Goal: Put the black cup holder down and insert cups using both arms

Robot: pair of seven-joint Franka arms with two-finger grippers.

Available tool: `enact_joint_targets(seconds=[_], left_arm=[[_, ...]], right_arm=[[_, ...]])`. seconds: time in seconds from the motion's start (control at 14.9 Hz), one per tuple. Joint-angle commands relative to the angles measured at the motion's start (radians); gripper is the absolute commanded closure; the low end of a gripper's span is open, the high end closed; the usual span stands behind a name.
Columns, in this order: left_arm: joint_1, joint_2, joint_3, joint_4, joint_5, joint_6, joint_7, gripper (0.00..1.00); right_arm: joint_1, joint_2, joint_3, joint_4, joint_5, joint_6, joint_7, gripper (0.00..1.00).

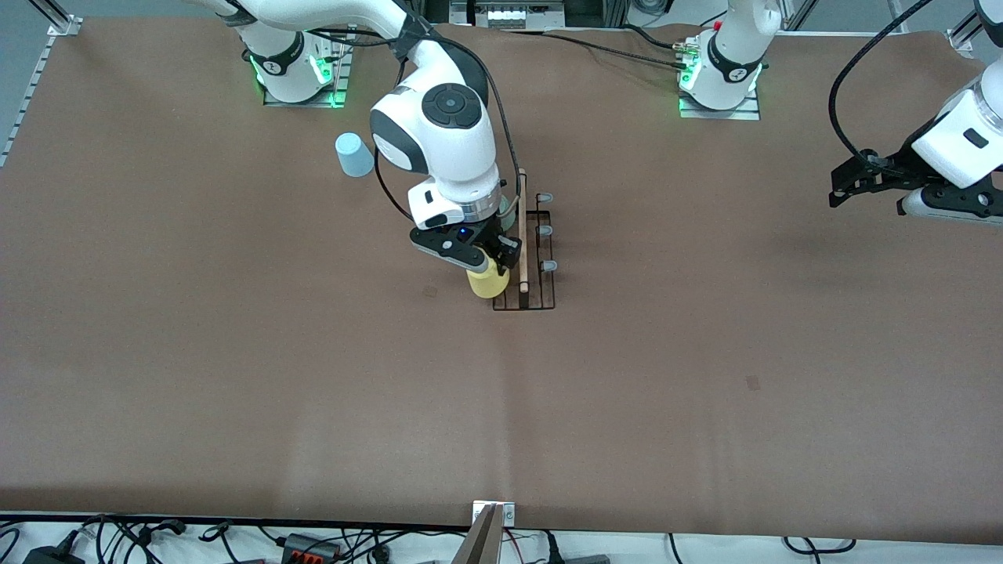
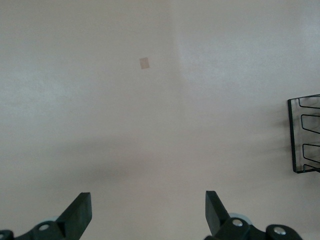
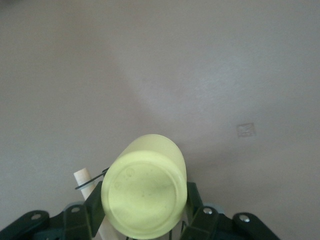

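The black cup holder point(image 1: 537, 270) stands mid-table, its wooden rod point(image 1: 523, 235) along the top and three grey-tipped pegs point(image 1: 548, 266) showing on the side toward the left arm's end. My right gripper point(image 1: 492, 258) is shut on the yellow cup point(image 1: 487, 283) and holds it tilted against the holder's side toward the right arm's end, at the end nearest the front camera. In the right wrist view the cup's base point(image 3: 144, 195) sits between the fingers point(image 3: 194, 204), with the rod point(image 3: 84, 181) beside it. The light blue cup point(image 1: 354, 154) stands upside down near the right arm's base. The grey-green cup is partly hidden. My left gripper point(image 1: 840, 186) waits open and empty.
The left gripper point(image 2: 147, 212) hangs above bare table toward the left arm's end, with the holder's wire base point(image 2: 304, 134) at the edge of its wrist view. Cables and a clamp point(image 1: 492, 521) line the table's front edge.
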Motion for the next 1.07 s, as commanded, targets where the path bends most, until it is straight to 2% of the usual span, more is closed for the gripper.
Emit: enact_joint_targets(seconds=[0.0,0.07,0.13,0.2,0.27,0.47,0.6,0.87,1.01], left_arm=[[-0.004,0.005,0.008,0.017,-0.017,-0.009,0.017,0.0],[-0.004,0.005,0.008,0.017,-0.017,-0.01,0.018,0.0],[-0.004,0.005,0.008,0.017,-0.017,-0.01,0.017,0.0],[-0.006,0.005,0.008,0.017,-0.017,-0.009,0.015,0.0],[-0.006,0.005,0.008,0.017,-0.017,-0.01,0.015,0.0],[-0.006,0.005,0.008,0.017,-0.017,-0.01,0.015,0.0],[-0.006,0.005,0.008,0.017,-0.017,-0.01,0.011,0.0],[-0.007,0.005,0.008,0.017,-0.017,-0.01,0.012,0.0],[-0.007,0.005,0.008,0.017,-0.017,-0.01,0.012,0.0]], right_arm=[[0.012,0.036,0.001,0.027,-0.022,0.019,0.02,0.71],[0.012,0.038,0.001,0.027,-0.022,0.019,0.015,0.69],[0.012,0.039,0.001,0.027,-0.022,0.019,0.011,0.6],[0.011,0.039,0.001,0.027,-0.022,0.019,0.009,0.2],[0.006,0.039,0.0,0.027,-0.022,0.018,0.009,0.0],[-0.038,0.021,0.003,0.027,-0.013,0.003,-0.015,0.0],[-0.079,-0.025,0.004,0.025,0.014,-0.049,-0.108,0.0],[-0.228,-0.187,0.003,0.002,0.221,-0.202,-0.43,0.0],[-0.318,-0.27,0.003,-0.03,0.236,-0.294,-0.553,0.0]])
